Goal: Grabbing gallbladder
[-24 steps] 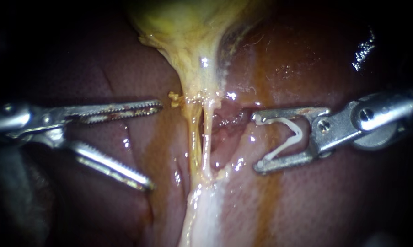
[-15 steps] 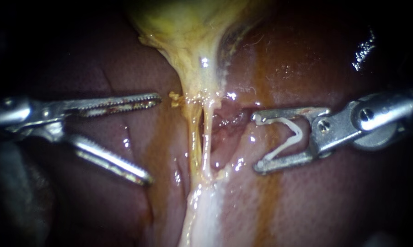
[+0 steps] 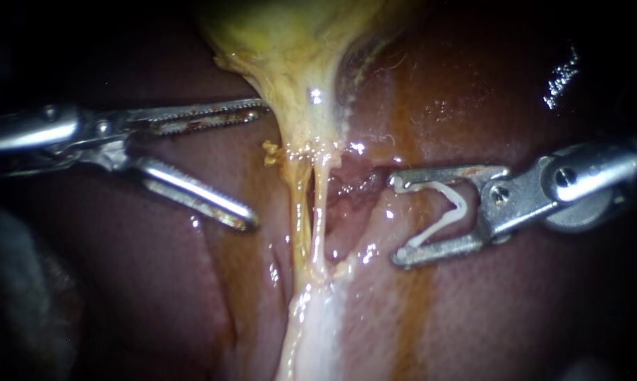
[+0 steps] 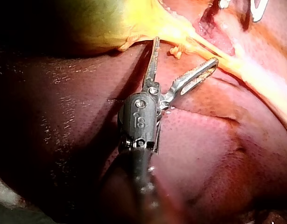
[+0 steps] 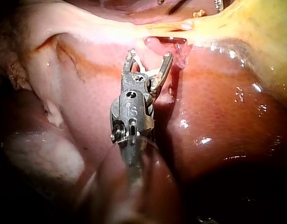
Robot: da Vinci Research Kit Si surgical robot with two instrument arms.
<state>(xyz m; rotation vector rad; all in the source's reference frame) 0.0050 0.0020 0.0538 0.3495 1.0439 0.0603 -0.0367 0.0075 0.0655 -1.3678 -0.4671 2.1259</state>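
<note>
Now left tool [image 3: 258, 166] sits higher and further right than before, jaws open, upper jaw tip at the edge of the gallbladder [image 3: 290, 49], top centre. Right tool [image 3: 394, 221] unchanged at right, gripping a white clip [image 3: 441, 212].

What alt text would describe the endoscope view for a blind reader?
The left instrument, spread open, reaches beside the narrow neck of the yellowish gallbladder without gripping it. The right instrument holds a white clip over reddish-brown liver.

Yellow-green gallbladder [image 3: 290, 49], red-brown liver [image 3: 530, 310] streaked orange, white clip [image 3: 463, 207]
</note>
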